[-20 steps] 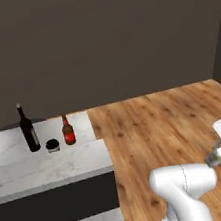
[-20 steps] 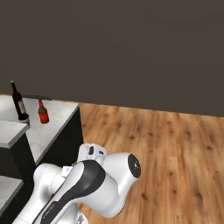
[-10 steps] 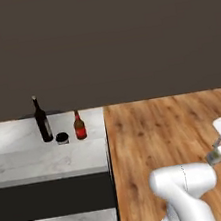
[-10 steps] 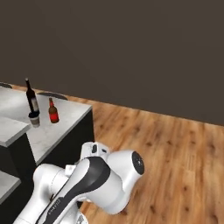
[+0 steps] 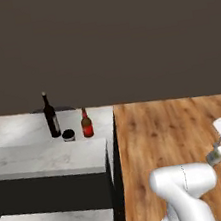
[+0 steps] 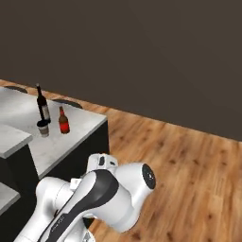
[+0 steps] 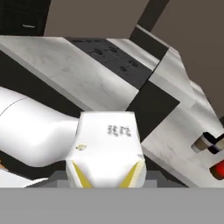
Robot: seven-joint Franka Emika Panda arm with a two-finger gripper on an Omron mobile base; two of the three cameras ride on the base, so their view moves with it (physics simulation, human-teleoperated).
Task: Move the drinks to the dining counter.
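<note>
On the marbled white-grey surface (image 5: 34, 160), near its far right corner, three drinks stand close together. The wine bottle (image 5: 51, 118) is tall, dark and slim, with a pale label on its body; its long axis is vertical and the neck points straight up. Just beside it, to the right, stands the red bottle (image 5: 86, 125), shorter, also upright, with a dark neck pointing up. Between the two and a little in front sits the paper cup (image 5: 68, 135), a short round shape with a dark lid on top, upright too. From the right base view the same group appears: the wine bottle (image 6: 43, 107) at the back, the red bottle (image 6: 63, 122) to its right, the paper cup (image 6: 43, 128) in front on the left, all apart from each other but near.

Beside the surface lies a floor of warm brown wood planks (image 5: 177, 132), and behind everything rises a plain dark wall (image 5: 121, 35).

From the hand view, a black cooktop (image 7: 113, 61) lies flat in the marbled top, and the paper cup (image 7: 204, 142) and the red bottle (image 7: 217, 169) show at the right edge.

Whether the gripper is open or closed, and whether it holds something, I cannot tell.
</note>
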